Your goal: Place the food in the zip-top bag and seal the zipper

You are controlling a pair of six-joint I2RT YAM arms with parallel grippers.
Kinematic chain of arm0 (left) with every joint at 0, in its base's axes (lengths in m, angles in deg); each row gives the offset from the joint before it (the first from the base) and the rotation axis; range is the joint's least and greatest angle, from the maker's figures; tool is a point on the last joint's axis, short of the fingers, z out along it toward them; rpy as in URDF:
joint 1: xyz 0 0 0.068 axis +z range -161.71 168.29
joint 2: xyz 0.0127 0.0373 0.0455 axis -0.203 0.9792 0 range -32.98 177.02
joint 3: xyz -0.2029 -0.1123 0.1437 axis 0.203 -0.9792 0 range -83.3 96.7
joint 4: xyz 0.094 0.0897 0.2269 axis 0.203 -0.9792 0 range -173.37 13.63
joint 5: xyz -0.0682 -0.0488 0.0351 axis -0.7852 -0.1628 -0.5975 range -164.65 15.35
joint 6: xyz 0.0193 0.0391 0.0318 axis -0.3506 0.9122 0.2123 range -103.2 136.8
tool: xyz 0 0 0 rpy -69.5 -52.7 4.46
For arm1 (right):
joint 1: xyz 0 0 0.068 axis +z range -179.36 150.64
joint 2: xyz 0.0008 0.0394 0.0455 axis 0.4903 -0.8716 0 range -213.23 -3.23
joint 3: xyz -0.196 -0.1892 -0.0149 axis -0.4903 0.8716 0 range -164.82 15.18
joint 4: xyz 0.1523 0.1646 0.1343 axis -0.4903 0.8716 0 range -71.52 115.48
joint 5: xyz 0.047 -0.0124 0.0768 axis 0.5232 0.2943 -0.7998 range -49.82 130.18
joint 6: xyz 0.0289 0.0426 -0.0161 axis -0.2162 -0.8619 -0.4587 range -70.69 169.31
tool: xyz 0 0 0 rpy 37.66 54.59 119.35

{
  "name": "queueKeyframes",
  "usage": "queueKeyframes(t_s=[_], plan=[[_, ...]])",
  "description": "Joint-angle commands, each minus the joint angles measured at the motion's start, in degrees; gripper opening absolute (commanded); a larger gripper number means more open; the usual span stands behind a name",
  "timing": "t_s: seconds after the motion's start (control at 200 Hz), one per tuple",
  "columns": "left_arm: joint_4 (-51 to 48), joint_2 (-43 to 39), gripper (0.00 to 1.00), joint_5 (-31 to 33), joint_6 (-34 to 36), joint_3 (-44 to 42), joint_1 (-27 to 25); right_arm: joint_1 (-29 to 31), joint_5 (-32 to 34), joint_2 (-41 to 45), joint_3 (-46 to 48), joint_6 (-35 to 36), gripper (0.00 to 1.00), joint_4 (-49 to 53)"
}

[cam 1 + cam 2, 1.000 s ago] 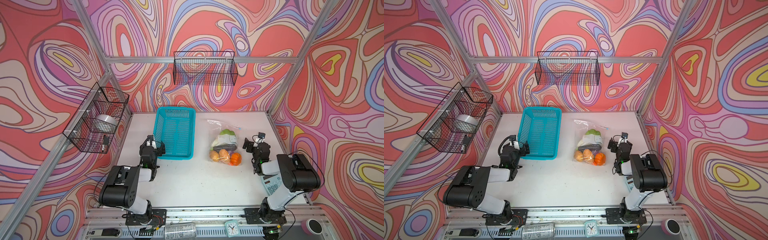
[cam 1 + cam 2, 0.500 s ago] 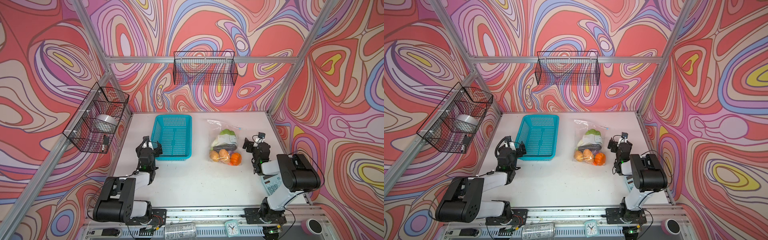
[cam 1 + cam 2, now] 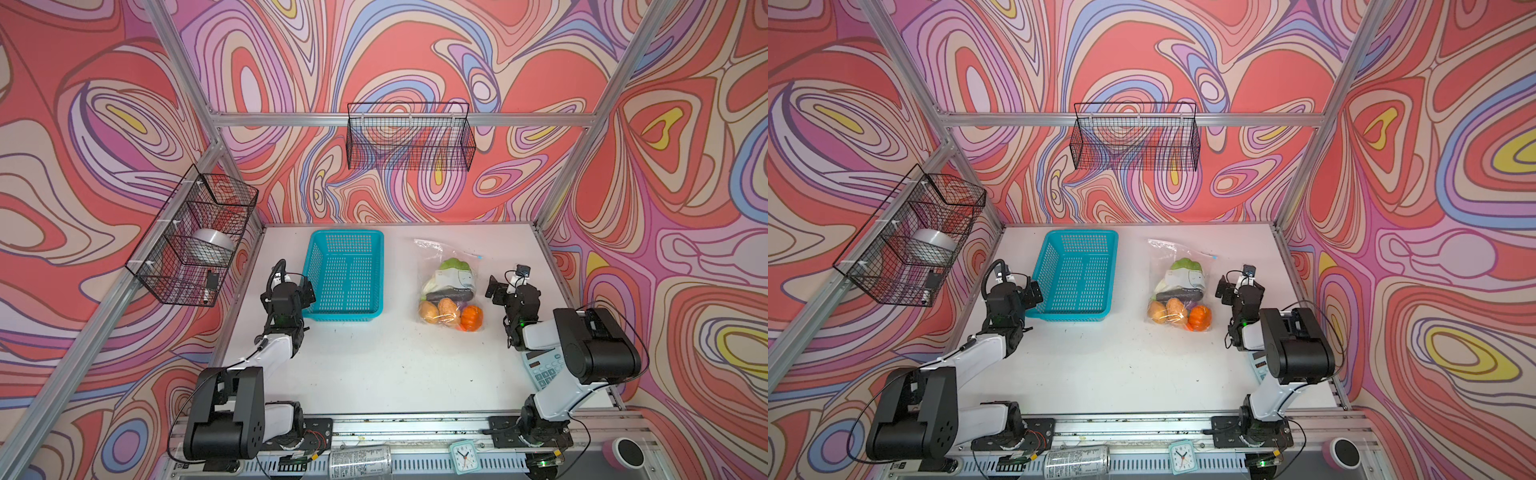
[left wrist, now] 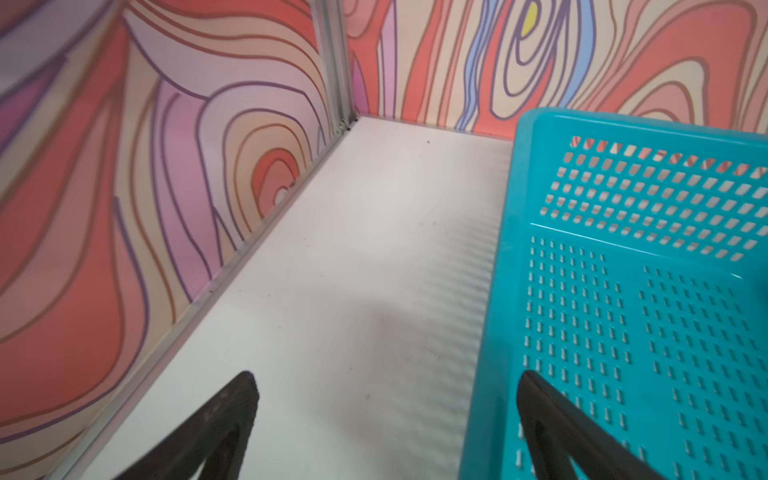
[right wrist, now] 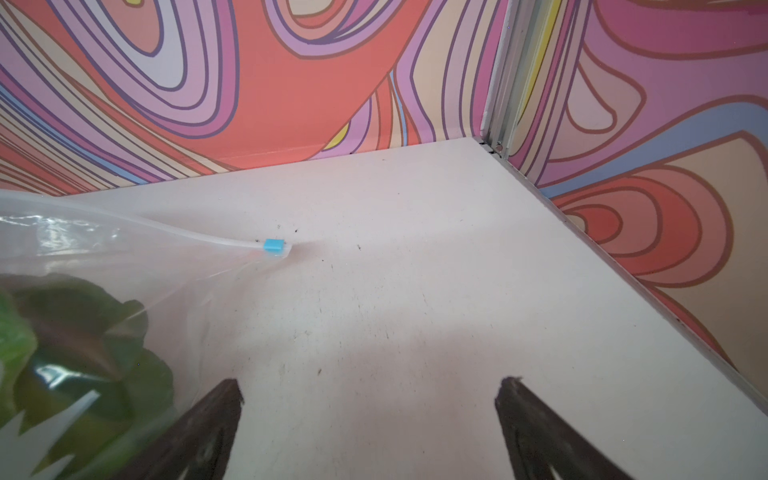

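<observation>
**Packing cell from above, read left to right.** The left gripper (image 3: 291,291) stands at the near left corner of the blue basket (image 3: 340,318), jaws spread to full width and holding nothing. In the left wrist view one finger (image 4: 228,415) lies over bare table (image 4: 353,270) and the other over the basket floor, so the jaws straddle the basket wall; contact cannot be told. The basket is empty.

To its right, well apart, the clear bag (image 3: 432,249) lies on the table with the food inside: cabbage (image 3: 453,268) toward the mouth, eggplant (image 3: 446,296) across the middle, two potatoes (image 3: 438,309) and a pumpkin (image 3: 471,318) at the near end. The zipper strip (image 5: 187,233) runs along the far edge, with its blue slider (image 5: 273,244) at the right-hand end. Just beside the bag, the right gripper (image 3: 509,286) hangs over bare table, jaws fully apart and empty.

**Judgement:** the food is in the bag, but neither gripper is sealing it. Whether the seam is closed along its full length cannot be told. To seal it well, pinch the slider squarely and pin the opposite corner of the mouth with the other gripper. Then draw along the strip low and level, so the film neither bunches nor lifts the load
</observation>
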Motion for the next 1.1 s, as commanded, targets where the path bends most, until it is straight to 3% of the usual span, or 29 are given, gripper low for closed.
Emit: queueKeyframes(t_s=[0.0,0.305,0.486,0.641,0.721,0.776,0.921,1.097], plan=[[-9.28,2.06,1.00,-11.92,-4.21,6.00,1.01,0.17,-0.26,-0.61,-0.95,0.18,0.98,-0.12],[-24.76,15.65,0.91,-32.48,-8.49,21.16,1.56,0.17,-0.20,-0.61,-1.00,0.22,0.98,-0.16],[-23.95,19.90,0.83,-39.41,-13.83,25.42,-0.88,0.22,-0.21,-0.64,-0.95,0.25,0.98,-0.14],[-26.10,19.74,0.85,-35.98,-12.97,30.30,-9.87,0.19,-0.27,-0.61,-0.96,0.25,0.98,-0.12],[-27.28,19.02,0.86,-34.01,-12.62,32.00,-12.10,0.23,-0.34,-0.61,-0.95,0.17,0.98,-0.16],[-27.63,17.26,0.88,-31.84,-12.56,31.91,-12.15,0.24,-0.28,-0.61,-0.96,0.18,0.98,-0.10],[-30.22,10.03,0.96,-19.01,-7.56,29.18,-11.27,0.16,-0.21,-0.61,-1.00,0.25,0.99,-0.14],[-29.23,2.55,0.97,-10.49,-5.38,20.80,-4.68,0.24,-0.26,-0.64,-0.96,0.25,0.98,-0.12]])
